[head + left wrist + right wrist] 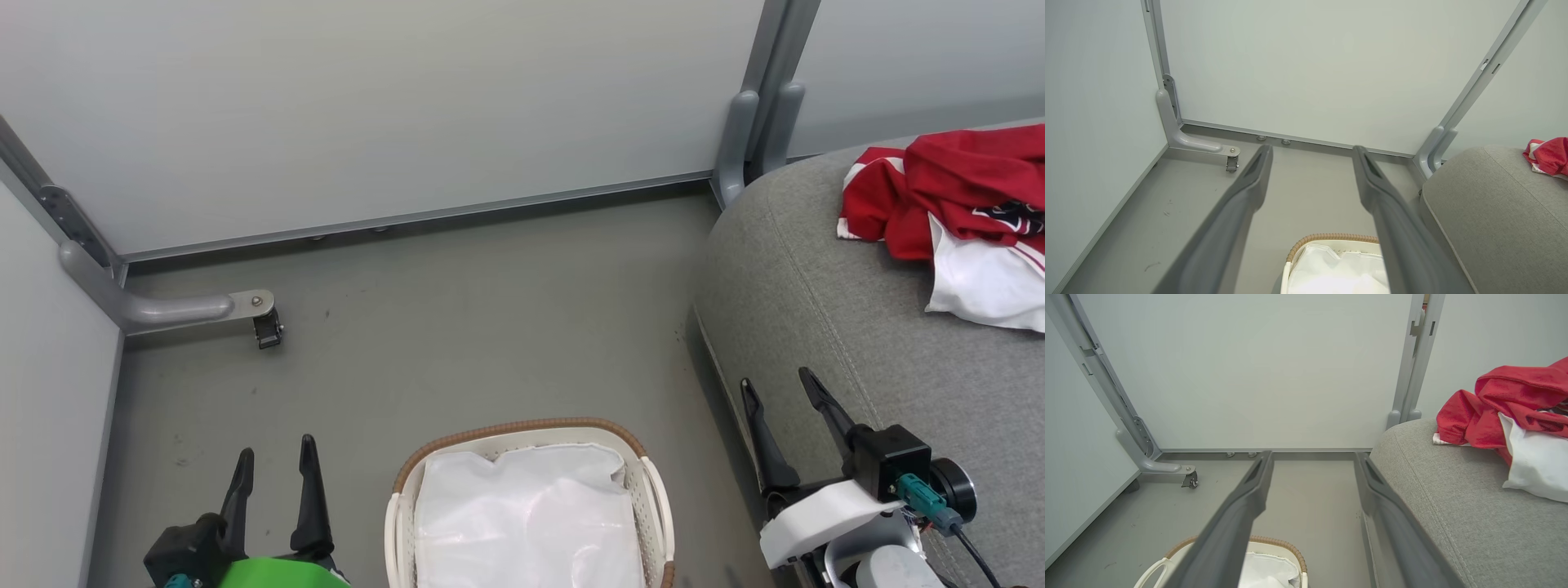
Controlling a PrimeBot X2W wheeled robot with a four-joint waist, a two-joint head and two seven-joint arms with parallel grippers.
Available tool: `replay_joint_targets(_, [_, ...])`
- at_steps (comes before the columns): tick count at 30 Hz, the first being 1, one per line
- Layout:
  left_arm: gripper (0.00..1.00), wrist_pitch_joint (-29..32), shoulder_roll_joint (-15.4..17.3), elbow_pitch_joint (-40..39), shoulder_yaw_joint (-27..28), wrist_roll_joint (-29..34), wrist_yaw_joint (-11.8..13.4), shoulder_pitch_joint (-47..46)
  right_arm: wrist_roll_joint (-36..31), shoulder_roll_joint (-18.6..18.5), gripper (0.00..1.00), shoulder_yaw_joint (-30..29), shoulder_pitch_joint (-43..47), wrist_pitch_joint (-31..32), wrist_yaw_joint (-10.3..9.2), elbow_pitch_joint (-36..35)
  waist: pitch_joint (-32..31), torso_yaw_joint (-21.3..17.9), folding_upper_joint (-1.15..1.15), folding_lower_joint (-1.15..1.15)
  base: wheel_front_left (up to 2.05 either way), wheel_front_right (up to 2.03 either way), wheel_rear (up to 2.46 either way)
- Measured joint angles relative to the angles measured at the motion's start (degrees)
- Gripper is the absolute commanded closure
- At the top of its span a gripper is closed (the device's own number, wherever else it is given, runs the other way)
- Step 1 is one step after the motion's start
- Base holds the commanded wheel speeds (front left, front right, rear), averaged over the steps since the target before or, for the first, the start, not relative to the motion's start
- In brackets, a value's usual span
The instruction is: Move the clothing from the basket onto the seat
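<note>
The red and white clothing point(955, 208) lies bunched on the grey seat point(857, 327) at the right, also in view of the left and right wrist cameras. The white basket point(657, 498) with its brown rim stands on the floor at bottom centre, holding only a white liner. My left gripper point(273, 465) hangs open to the left of the basket, nothing between its fingers. My right gripper point(780, 392) is open over the seat's front edge, to the right of the basket point(1290, 549) and well short of the clothing.
Grey partition walls enclose the floor at back and left. A partition foot with a castor point(265, 327) sticks out at the left, and a grey upright post point(759, 122) stands by the seat's far corner.
</note>
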Motion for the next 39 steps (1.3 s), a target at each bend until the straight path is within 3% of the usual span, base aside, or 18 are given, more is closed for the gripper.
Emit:
replay_joint_targets(4, [0.0,0.0,0.0,-0.01,0.1,-0.69,0.22,-0.02,0.0,0.0,0.0,-0.04,-0.04,0.0,0.0,-0.01,0.17,0.08,0.0,0.0,0.0,0.0,0.0])
replay_joint_targets(5, [1.0,0.01,0.0,-0.07,0.09,-0.92,0.14,-0.02,-0.01,-0.01,1.0,0.02,-0.07,0.0,0.0,-0.03,0.23,0.11,0.0,0.0,0.0,0.0,0.0])
replay_joint_targets(11, [1.0,0.46,-0.11,2.43,-0.23,-1.55,0.14,0.16,1.01,0.29,1.0,0.14,1.24,0.38,0.0,2.12,0.23,0.11,0.0,0.0,0.0,0.0,0.0])
replay_joint_targets(39, [1.0,7.53,-0.12,2.47,3.43,-25.65,-1.4,-2.03,30.75,-0.68,1.0,-2.21,0.96,6.34,0.0,1.92,-0.26,-0.03,0.0,0.0,0.0,0.0,0.0])
